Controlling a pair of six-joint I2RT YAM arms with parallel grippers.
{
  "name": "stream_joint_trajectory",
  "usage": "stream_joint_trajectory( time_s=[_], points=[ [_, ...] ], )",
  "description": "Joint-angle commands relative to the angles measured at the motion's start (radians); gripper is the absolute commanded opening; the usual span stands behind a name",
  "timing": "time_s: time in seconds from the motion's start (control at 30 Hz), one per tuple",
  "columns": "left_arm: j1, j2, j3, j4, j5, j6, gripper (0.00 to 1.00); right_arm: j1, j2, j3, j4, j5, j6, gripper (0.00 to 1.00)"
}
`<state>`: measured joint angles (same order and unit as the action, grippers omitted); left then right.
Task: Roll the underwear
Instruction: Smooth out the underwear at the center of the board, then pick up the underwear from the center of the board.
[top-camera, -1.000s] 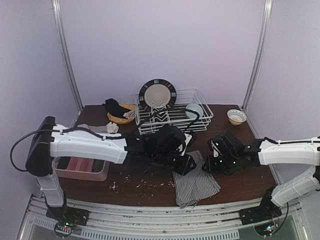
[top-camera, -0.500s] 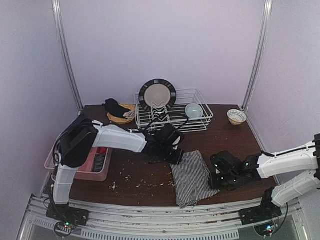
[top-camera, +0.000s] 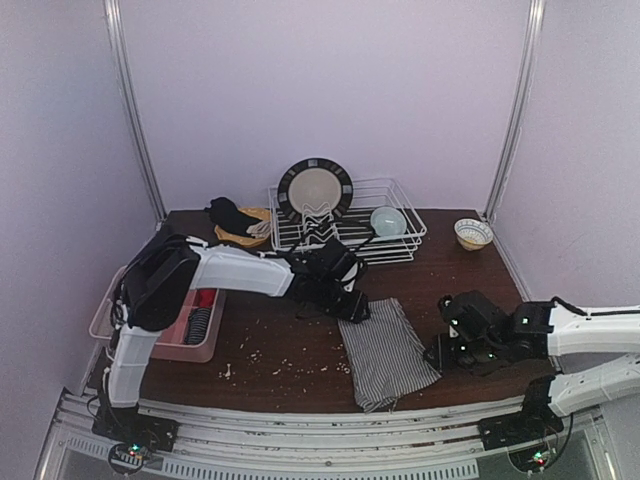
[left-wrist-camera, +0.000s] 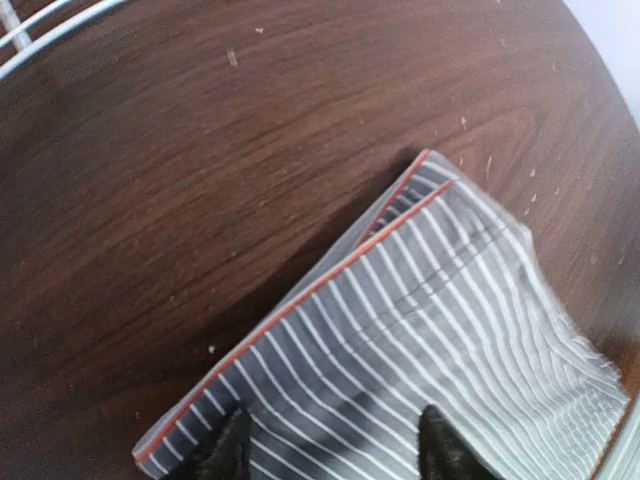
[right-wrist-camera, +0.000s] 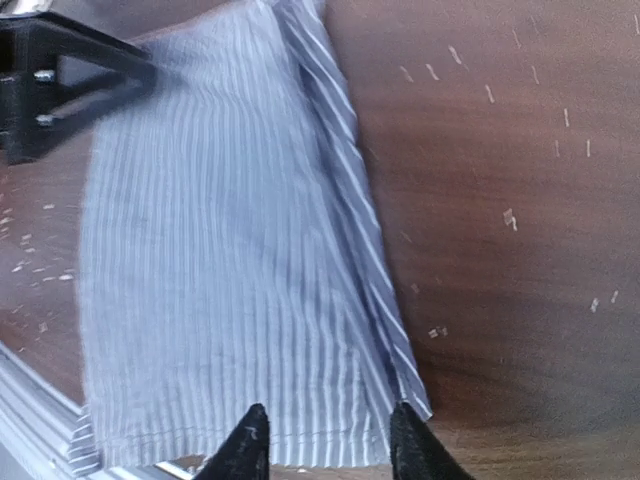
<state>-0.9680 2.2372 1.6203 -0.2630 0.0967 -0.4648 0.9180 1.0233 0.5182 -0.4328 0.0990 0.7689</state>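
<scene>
The striped underwear (top-camera: 385, 350) is laid flat and folded into a long strip on the dark wooden table (top-camera: 280, 335), with its near hem reaching the table's front edge and its far, red-trimmed end pointed toward the dish rack. At the strip's right edge, toward its near end, the right gripper (top-camera: 443, 352) is held low; in its wrist view the two fingertips (right-wrist-camera: 247, 445) are seen apart, with the cloth's folded edge lying flat beneath them and nothing clamped. Pale crumbs (top-camera: 285, 368) are scattered on the wood to the left of the garment. At the far left corner of the strip the left gripper (top-camera: 352, 308) is positioned, its fingers (left-wrist-camera: 228, 452) likewise spread over the striped fabric without pinching it. A pink tray (top-camera: 165, 352) is set at the table's left edge. Farther back, a white wire dish rack (top-camera: 400, 245) is found, with a dark-rimmed plate (top-camera: 315, 190) stood upright in it and a pale bowl (top-camera: 388, 220) placed inside. A yellow bowl (top-camera: 240, 238) draped with a black cloth (top-camera: 230, 213) is seen left of the rack, and a small patterned bowl (top-camera: 473, 233) to its right.
</scene>
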Motion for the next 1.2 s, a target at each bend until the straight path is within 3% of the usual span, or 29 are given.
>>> stream_joint_trajectory(
  time_s=[0.0, 0.1, 0.27, 0.4, 0.5, 0.6, 0.9, 1.03, 1.17],
  points=[
    [0.003, -0.137, -0.048, -0.019, 0.01, 0.02, 0.67, 0.007, -0.04, 0.088, -0.086, 0.032, -0.053, 0.46],
    [-0.006, -0.25, -0.156, 0.006, -0.019, -0.014, 0.76, 0.053, -0.005, 0.115, -0.041, 0.004, -0.059, 0.51],
    [-0.007, -0.432, -0.403, 0.121, -0.094, -0.096, 0.78, 0.098, 0.151, 0.226, -0.097, 0.133, -0.056, 0.62],
    [-0.006, -0.478, -0.495, 0.138, -0.078, -0.138, 0.77, 0.085, 0.199, 0.238, -0.049, 0.159, -0.073, 0.72],
    [-0.006, -0.501, -0.567, 0.185, -0.054, -0.171, 0.76, -0.012, 0.231, 0.22, -0.027, 0.111, -0.078, 0.74],
    [-0.006, -0.521, -0.623, 0.218, -0.035, -0.194, 0.75, -0.108, 0.218, 0.15, 0.077, -0.053, -0.125, 0.74],
    [-0.01, -0.523, -0.654, 0.239, -0.001, -0.198, 0.74, -0.283, 0.346, 0.068, 0.254, -0.286, -0.185, 0.7],
    [-0.012, -0.524, -0.657, 0.236, 0.01, -0.196, 0.74, -0.332, 0.42, 0.056, 0.289, -0.344, -0.201, 0.63],
    [-0.013, -0.509, -0.653, 0.238, 0.013, -0.194, 0.74, -0.347, 0.466, 0.036, 0.338, -0.411, -0.208, 0.5]
  ],
)
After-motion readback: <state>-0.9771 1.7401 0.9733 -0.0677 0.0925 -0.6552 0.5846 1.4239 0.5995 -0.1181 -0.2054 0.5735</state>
